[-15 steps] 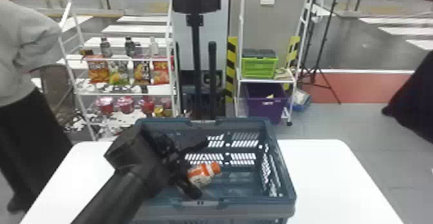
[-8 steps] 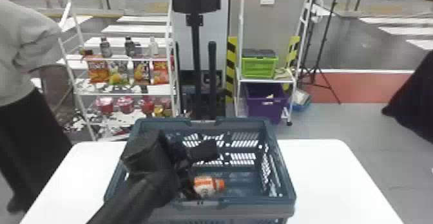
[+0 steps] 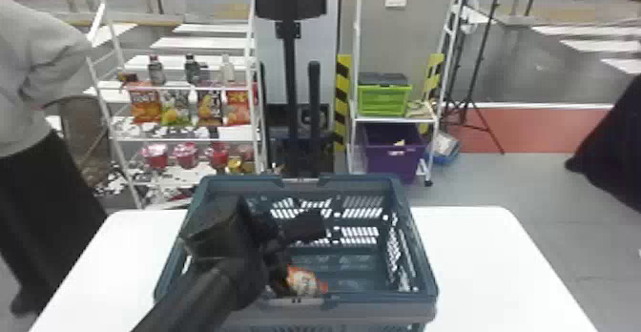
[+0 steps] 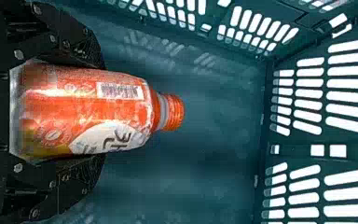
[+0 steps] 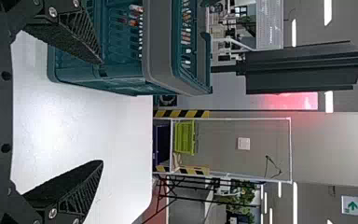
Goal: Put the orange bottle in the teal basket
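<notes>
inside the teal basket (image 3: 381, 311) | my left gripper (image 4: 100, 112) clasps the orange bottle (image 4: 86, 105) low, cap (image 4: 175, 112) outward, likely for a soft release | right gripper (image 5: 102, 113) spread wide

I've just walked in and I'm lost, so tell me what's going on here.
The robot's left claw has the orange bottle gripped down inside the teal basket, which stands on a white table. The bottle is not yet released; whether it touches the basket's floor, I can't tell. The right claw is open and empty, beside the basket.
</notes>
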Controlling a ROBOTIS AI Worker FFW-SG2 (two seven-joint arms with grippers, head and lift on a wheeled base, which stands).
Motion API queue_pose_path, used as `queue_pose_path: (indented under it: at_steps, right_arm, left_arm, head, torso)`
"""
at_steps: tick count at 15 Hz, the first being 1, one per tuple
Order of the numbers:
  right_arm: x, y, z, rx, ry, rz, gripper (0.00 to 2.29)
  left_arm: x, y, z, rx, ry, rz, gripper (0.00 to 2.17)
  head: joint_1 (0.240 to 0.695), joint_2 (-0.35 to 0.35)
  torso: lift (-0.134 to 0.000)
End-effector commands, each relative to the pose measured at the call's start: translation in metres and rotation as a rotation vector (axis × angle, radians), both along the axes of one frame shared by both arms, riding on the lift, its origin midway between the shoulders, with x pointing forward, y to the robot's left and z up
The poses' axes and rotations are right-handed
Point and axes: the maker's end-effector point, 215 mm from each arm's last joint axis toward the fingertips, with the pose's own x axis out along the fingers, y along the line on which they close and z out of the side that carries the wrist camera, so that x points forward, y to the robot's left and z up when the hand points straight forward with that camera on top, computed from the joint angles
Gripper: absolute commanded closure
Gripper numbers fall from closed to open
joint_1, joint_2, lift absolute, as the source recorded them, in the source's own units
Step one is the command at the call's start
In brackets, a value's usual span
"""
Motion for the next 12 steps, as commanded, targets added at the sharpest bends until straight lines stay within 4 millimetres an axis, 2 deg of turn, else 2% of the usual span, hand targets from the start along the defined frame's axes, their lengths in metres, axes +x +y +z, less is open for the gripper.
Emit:
queue_pose_path:
  at_steps: [1,2,4,6,8,10,12]
  right_arm:
    - [0.000,0.000,-0.001,0.000,0.000,0.000,0.13]
    - [0.001,0.000,-0.001,0.001,0.000,-0.001,0.13]
    - [0.001,0.000,-0.003,0.001,0.003,-0.002,0.13]
    - [0.001,0.000,-0.002,0.001,0.000,-0.002,0.13]
    - [0.002,0.000,-0.002,0.001,0.002,-0.002,0.13]
    - [0.003,0.000,-0.002,0.001,0.000,-0.002,0.13]
    - [0.003,0.000,-0.001,-0.001,-0.001,-0.001,0.13]
  left_arm:
    - [0.001,0.001,-0.001,0.002,-0.008,0.006,0.24]
    - [0.002,-0.001,0.002,-0.004,-0.013,0.007,0.12]
    - [0.005,-0.001,0.003,-0.010,-0.023,0.013,0.12]
    - [0.008,-0.005,0.013,-0.046,-0.044,0.025,0.12]
    - [0.014,-0.004,0.043,-0.109,-0.091,0.056,0.12]
    - [0.016,-0.002,0.082,-0.191,-0.143,0.084,0.12]
    - [0.023,0.010,0.124,-0.264,-0.207,0.144,0.12]
  head:
    - [0.499,0.000]
    - [0.499,0.000]
    - [0.499,0.000]
    - [0.499,0.000]
    - [0.499,0.000]
    - [0.499,0.000]
    - [0.499,0.000]
  torso:
    - [0.000]
    - [0.000]
    - [0.000]
    - [0.000]
    - [0.000]
    - [0.000]
    - [0.000]
